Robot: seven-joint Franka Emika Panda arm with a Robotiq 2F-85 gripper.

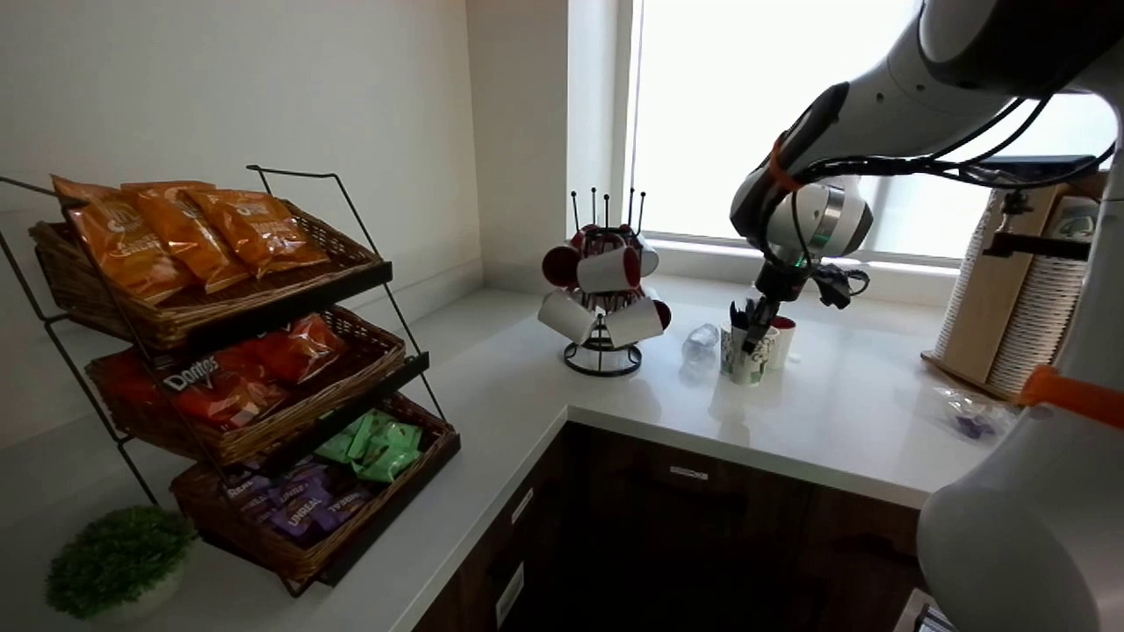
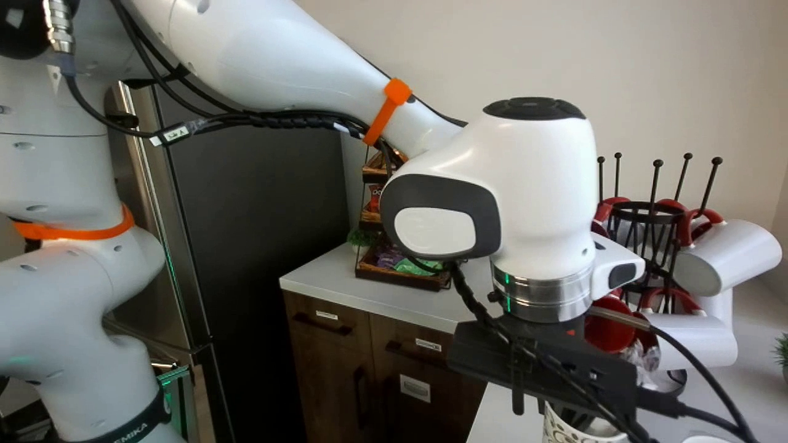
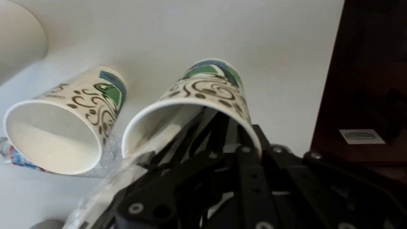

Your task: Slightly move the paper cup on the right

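A small white paper cup printed with brown swirls (image 3: pixel 211 90) stands upright on the glossy white table (image 1: pixel 861 412), directly at the black two-fingered gripper (image 3: pixel 256 143). In the wrist view one finger reaches inside the cup's mouth at the right side of the rim, and the other appears to be just outside the wall; they sit close together, but I cannot tell whether they press on the cup. In an exterior view the lower edge cuts off the cup (image 2: pixel 557 431), which shows beneath the white robot arm (image 2: pixel 277 49). A black band (image 2: pixel 138 429) low on that arm carries the letters "EMIKA". In an exterior view, on a black wire stand with brown wicker baskets (image 1: pixel 290 305), a shiny red chip bag (image 1: pixel 219 391) reads "Doritos" and small purple packets (image 1: pixel 307 505) read "UNREAL"; the print on the orange foil bags (image 1: pixel 136 241) is not legible. A clear plastic bottle with a red and blue label (image 3: pixel 24 159) lies partly hidden behind a second swirl-printed paper cup (image 3: pixel 90 100) near the first, its lettering blurred. The cup at the gripper has a white rolled rim, a white inside, bean-shaped brown marks among the swirls, and green and blue patches toward its base; dark slender pieces and clear plastic film show at its mouth.
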